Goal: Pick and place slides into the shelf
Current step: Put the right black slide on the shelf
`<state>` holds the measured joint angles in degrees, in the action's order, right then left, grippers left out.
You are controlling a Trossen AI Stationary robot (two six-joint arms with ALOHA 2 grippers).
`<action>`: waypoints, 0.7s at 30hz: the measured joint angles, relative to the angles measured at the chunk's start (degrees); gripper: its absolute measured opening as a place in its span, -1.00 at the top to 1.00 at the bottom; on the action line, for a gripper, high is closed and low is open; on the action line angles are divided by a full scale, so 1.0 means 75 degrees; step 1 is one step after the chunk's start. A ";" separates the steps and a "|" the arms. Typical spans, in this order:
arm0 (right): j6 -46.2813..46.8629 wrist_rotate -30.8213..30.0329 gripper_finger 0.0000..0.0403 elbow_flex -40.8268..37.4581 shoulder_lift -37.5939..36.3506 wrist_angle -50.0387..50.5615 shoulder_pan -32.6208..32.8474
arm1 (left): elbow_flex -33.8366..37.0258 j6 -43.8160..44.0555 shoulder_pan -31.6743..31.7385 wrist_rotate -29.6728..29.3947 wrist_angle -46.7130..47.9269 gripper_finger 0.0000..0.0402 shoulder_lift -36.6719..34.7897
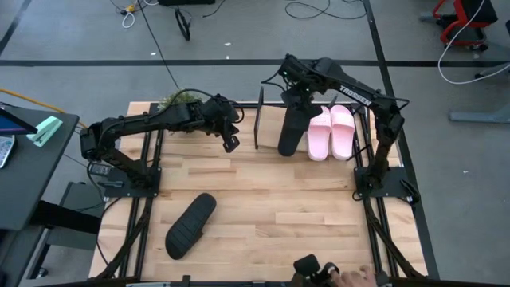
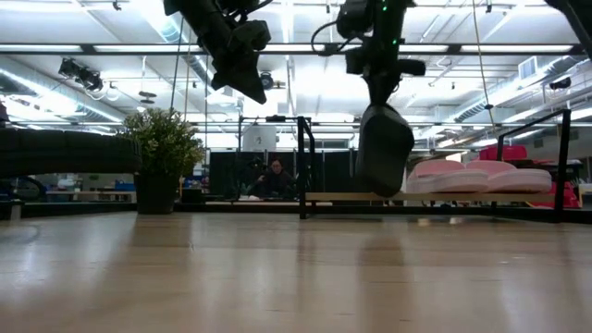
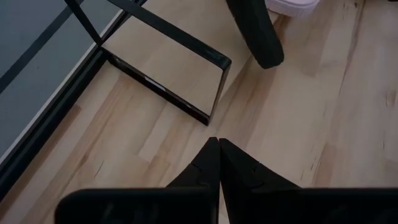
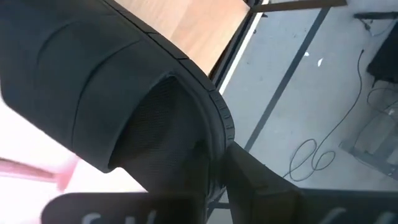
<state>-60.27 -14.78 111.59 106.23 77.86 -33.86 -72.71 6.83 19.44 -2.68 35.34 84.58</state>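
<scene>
One black slide [image 1: 290, 131] hangs from my right gripper [image 1: 296, 97] over the left part of the shelf [image 1: 259, 119]. In the low view this slide [image 2: 384, 148] hangs heel-down, its lower end level with the shelf board [image 2: 342, 196]; I cannot tell whether they touch. The pink pair [image 1: 331, 131] lies side by side, soles down, on the board to its right. The other black slide [image 1: 191, 226] lies sole up on the table's near left part. My left gripper [image 1: 230, 141], shut, hovers left of the shelf's end post and holds nothing. My right gripper has the black slide by the sole's ribbed rim [image 4: 219, 121] beside the wide strap [image 4: 93, 81]. The rim is pinched between the two fingers [image 4: 255, 180], which come from above and point down. The slide hangs almost upright below them.
A small potted plant [image 1: 179, 100] stands at the far left corner behind my left arm. The shelf's left end frame [image 3: 168, 62] stands just ahead of my left gripper [image 3: 217, 146]. Bare boards lie mid-table. A person's hand [image 1: 357, 276] shows at the near edge.
</scene>
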 joint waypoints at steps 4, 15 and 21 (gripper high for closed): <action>-0.0193 0.0045 0.84 0.0000 0.0366 -0.0094 -0.0137 | 0.0000 0.0038 0.0000 0.0000 -0.0002 0.91 0.0000; -0.0598 0.0176 0.84 -0.0003 0.1106 -0.0442 -0.0594 | 0.0000 0.0061 0.0000 0.0000 -0.0002 0.95 0.0000; -0.0793 0.0505 0.83 -0.0009 0.1359 -0.0907 -0.0765 | 0.0000 0.0061 0.0000 0.0000 -0.0002 0.93 0.0000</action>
<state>-66.22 -10.99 111.53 116.43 71.06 -39.60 -72.71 7.29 19.44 -2.68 35.33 84.58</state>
